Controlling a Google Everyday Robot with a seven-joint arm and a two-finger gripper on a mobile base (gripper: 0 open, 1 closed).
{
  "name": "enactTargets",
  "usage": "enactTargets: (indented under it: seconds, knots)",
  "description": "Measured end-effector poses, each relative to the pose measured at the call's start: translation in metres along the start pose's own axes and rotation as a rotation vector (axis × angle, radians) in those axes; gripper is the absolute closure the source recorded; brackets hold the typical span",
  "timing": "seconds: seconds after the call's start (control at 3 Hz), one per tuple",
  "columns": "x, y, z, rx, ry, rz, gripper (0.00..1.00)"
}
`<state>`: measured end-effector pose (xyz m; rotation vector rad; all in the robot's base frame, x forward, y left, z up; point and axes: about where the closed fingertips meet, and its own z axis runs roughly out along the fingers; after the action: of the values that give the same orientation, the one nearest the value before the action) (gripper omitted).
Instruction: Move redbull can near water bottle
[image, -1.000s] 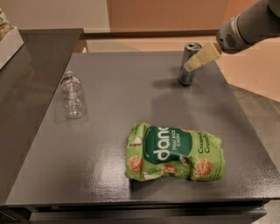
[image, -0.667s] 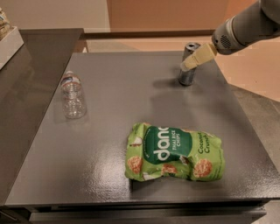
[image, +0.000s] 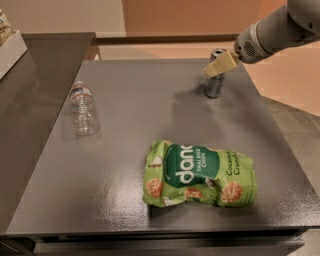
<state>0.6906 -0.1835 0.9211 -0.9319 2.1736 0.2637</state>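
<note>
The redbull can (image: 215, 85) stands upright at the far right of the dark grey table (image: 125, 165); its silver top shows behind the gripper. The water bottle (image: 82, 107) is at the left side of the table, clear and ribbed, with its cap toward the far edge, and seems to lie on its side. My gripper (image: 214, 70) comes in from the upper right on a grey arm (image: 275, 32). It is at the can's upper part and overlaps it in the view. I cannot tell whether it touches the can.
A green chips bag (image: 200, 174) lies flat at the front middle of the table, between the can's side and the front edge. A darker counter (image: 30, 80) adjoins on the left, with a white box (image: 10, 47) on it. The table's right edge is close to the can.
My gripper has moved a little to the left and down, onto the can's upper part. The can, the bottle and the bag have not moved.
</note>
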Motion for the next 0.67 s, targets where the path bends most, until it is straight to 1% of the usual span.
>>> enactTargets:
  seconds: [0.67]
  knots:
    - [-0.0053,0.0064,-0.0021,-0.03,-0.022,-0.006,0.69]
